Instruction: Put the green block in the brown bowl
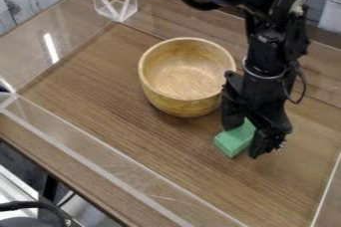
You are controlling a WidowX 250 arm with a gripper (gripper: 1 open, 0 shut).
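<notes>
The green block point(234, 142) is on the wooden table just right of and in front of the brown bowl point(186, 74). Only its near end shows; the rest is hidden under the black gripper point(250, 141). The gripper points straight down over the block. Its fingers stand open on either side of the block, low at the table surface. The bowl is upright with nothing inside it, and its right wall is close to the gripper's left side.
A clear acrylic wall point(80, 136) rings the table point(107, 112), with its near-left edge in front. A clear acrylic stand point(118, 4) is at the back left. The black arm point(273, 22) rises to the back right.
</notes>
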